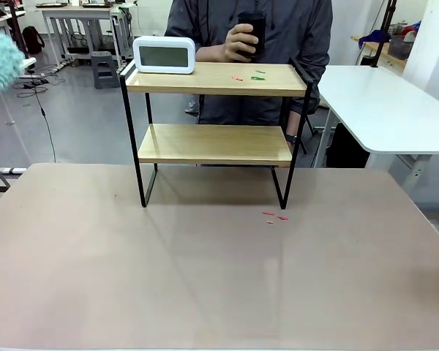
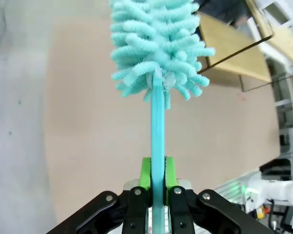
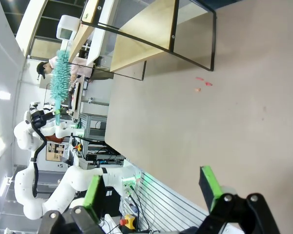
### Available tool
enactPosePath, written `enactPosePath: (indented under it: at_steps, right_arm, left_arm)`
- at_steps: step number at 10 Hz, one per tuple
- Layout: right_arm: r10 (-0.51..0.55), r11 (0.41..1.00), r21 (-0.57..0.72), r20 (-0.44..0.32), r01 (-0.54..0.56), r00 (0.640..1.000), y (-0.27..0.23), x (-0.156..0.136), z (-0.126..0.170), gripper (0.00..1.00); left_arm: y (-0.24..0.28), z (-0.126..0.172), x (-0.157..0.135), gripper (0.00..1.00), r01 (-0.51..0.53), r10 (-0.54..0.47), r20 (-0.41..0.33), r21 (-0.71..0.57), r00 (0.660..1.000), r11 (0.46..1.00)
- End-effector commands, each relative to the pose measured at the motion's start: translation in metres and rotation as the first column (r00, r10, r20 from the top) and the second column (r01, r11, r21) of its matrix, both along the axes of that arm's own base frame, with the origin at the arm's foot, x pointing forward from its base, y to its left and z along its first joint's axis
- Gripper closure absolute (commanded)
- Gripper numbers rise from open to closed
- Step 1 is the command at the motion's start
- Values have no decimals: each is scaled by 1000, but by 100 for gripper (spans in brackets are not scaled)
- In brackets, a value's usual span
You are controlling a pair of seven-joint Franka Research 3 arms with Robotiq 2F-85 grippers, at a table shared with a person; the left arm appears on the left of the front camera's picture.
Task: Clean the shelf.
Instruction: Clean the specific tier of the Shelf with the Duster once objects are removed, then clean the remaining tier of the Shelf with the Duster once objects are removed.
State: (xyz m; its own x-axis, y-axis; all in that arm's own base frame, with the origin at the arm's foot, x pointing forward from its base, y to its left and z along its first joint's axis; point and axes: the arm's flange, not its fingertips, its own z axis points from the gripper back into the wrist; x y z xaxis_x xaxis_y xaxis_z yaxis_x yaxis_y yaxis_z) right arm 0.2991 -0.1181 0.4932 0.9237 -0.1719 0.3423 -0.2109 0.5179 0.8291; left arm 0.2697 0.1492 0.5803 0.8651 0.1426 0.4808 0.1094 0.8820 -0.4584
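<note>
- While the left gripper (image 2: 157, 173) clamps the flat teal handle of a duster (image 2: 158, 44) between its green pads, jaws fully closed on it, the fluffy head points away from the wrist over the table (image 2: 97, 126).
- Front view: duster head sits high at the far left edge of the picture, well apart from the shelf (image 1: 216, 110).
- Shelf stands on the brown table, centred left to right, in the far half near the far edge. All legs are on the table top, frame upright.
- Top board: white digital clock (image 1: 164, 55) at the left end, upright, display facing the robot.
- Top board, right of centre: a few small red and green scraps (image 1: 249, 75), loose.
- Table: more small red scraps (image 1: 274, 216) just near of the shelf's right near leg, not touching it.
- Right gripper (image 3: 151, 189): jaws wide apart, nothing between the pads, hanging over bare table top. Its wrist view has the red scraps and the shelf farther off, plus the left arm (image 3: 34, 146) holding the duster upright.
- Person stands at the far side behind the shelf. One hand (image 1: 238, 42) holds a dark cup (image 1: 252, 33) at chest height, above the top board and not touching it.
- White table (image 1: 384, 110) sits far right, beside the shelf table.
</note>
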Motion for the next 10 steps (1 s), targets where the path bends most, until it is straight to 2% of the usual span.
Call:
enactPosePath:
  at_steps: [1,2,10]
  right_arm:
    - [5,1000,13,33,-6,999,1,2,-1,0]
    - [5,1000,13,33,-6,999,1,2,-1,0]
    - [5,1000,13,33,-6,999,1,2,-1,0]
  left_arm:
    - [-19,-5,20,88,100,-102,-107,-19,989,995]
    - [0,0,0,88,0,0,0,0,1000,1000]
    - [0,0,0,88,0,0,0,0,1000,1000]
